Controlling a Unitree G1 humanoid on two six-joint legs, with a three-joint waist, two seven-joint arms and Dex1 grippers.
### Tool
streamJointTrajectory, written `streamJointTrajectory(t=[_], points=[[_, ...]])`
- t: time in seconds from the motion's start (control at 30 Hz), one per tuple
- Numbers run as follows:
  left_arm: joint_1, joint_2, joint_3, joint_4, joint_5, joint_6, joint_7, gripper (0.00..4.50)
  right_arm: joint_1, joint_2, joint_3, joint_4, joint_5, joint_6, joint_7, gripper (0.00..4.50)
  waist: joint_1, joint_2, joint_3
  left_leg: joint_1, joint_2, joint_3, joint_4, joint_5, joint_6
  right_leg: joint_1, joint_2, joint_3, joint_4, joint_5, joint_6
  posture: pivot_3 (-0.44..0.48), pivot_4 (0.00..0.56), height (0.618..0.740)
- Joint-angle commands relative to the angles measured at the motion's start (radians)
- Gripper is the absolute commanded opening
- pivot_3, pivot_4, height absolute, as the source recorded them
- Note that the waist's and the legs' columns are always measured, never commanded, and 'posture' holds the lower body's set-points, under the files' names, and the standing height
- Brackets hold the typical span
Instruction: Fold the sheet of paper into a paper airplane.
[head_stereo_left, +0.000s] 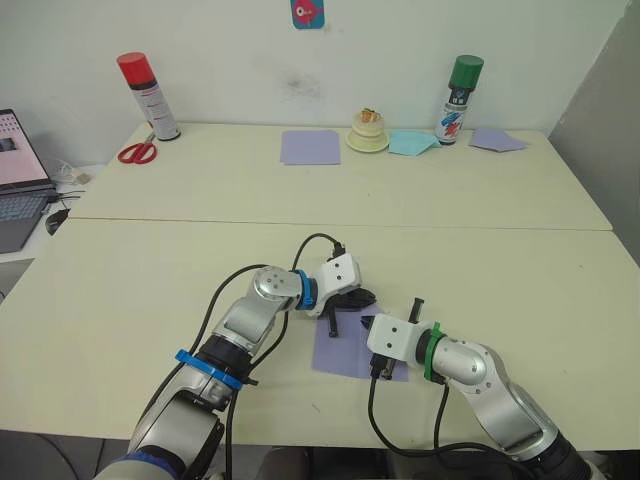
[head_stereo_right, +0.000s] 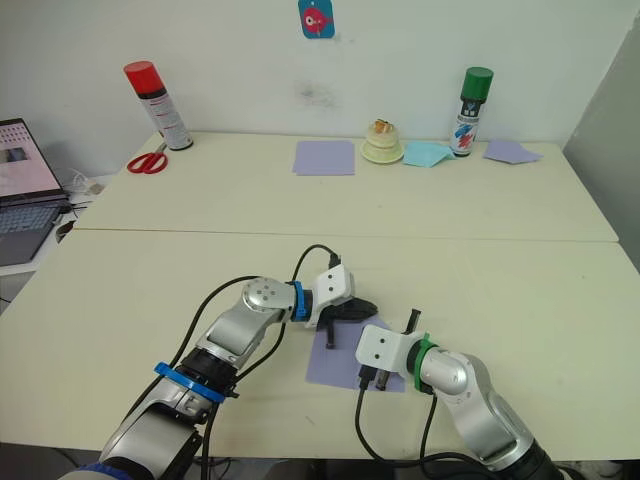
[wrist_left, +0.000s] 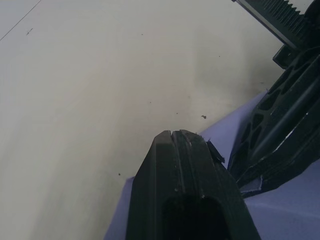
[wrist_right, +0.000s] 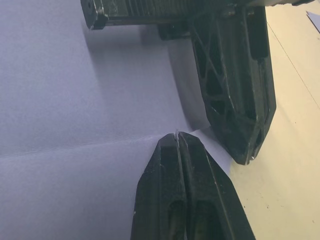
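On the table (head_stereo_left: 150, 290), I have both closed end effectors, left (head_stereo_left: 352, 299) and right (wrist_right: 176, 135), pressing the thin, limp sheet of paper (head_stereo_left: 340, 352); I'd lift an edge.

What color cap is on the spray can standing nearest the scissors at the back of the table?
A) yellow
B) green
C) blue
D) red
D: the spray can beside the scissors at the table's far left has a red cap; the green-capped can stands at the far right.
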Motion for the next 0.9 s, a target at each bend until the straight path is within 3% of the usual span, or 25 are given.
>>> streamJointTrajectory(t=[0.03,0.67,0.77,0.9], points=[[-0.002,-0.009,-0.017,0.019,0.028,-0.020,0.002,0.00,0.025,-0.014,0.025,0.054,-0.019,0.031,0.019,0.05,0.000,0.000,0.000,0.000,0.000,0.000,0.000,0.000,0.000,0.000,0.000,0.000,0.000,0.000,0.000,0.000,0.150,0.740],[0.016,-0.012,-0.058,0.065,0.076,0.031,-0.021,0.00,0.040,-0.011,0.011,0.033,0.007,0.036,0.025,0.05,0.001,-0.002,-0.003,0.000,0.000,-0.001,0.000,0.000,0.000,0.001,0.000,0.000,0.000,-0.001,0.002,0.000,0.150,0.740],[0.028,-0.009,-0.060,0.058,0.074,0.038,-0.022,0.00,0.048,-0.012,-0.007,0.012,0.021,0.049,0.029,0.61,0.002,-0.002,-0.003,0.000,0.000,-0.001,0.000,0.000,0.000,0.001,0.000,0.000,0.000,-0.001,0.002,0.000,0.150,0.740],[0.040,-0.004,-0.064,0.047,0.075,0.042,-0.022,0.00,0.072,-0.046,-0.035,-0.055,0.027,0.031,0.036,1.77,0.002,-0.003,-0.004,0.000,0.000,-0.001,0.000,0.000,0.000,0.002,-0.001,0.000,-0.001,-0.002,0.002,0.000,0.150,0.740]])
